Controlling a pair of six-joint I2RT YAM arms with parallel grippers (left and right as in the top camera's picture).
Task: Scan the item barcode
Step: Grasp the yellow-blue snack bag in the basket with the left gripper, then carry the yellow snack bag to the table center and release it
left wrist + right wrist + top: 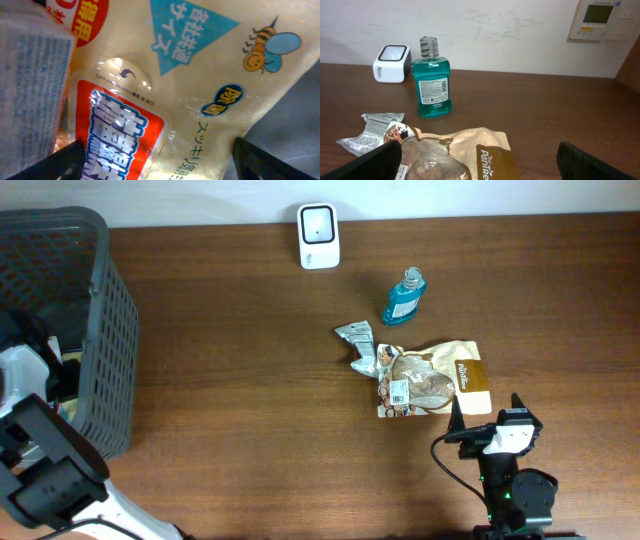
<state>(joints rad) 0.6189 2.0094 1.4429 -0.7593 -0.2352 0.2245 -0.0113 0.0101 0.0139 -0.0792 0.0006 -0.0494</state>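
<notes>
Right fingers stand wide and empty from above, just beside the snack bag on the counter, with the scanner well apart. Left fingers gape over packets, gripping nothing. From the right wrist, the bag lies just ahead. Pickup looks still to come, I'd say; next, close on it and turn its barcode label toward the scanner

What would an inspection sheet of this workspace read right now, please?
Surface: brown wooden table, no spills seen.
Job's things: white scanner at far edge; cookie bag, sticker up; mouthwash bottle upright.
Clutter: crumpled silver wrapper; grey basket holding packets.
End effectors: left end effector open over packets; right end effector open, empty.
Cables: black cable beside right arm.
Surroundings: white wall, wall panel.
</notes>
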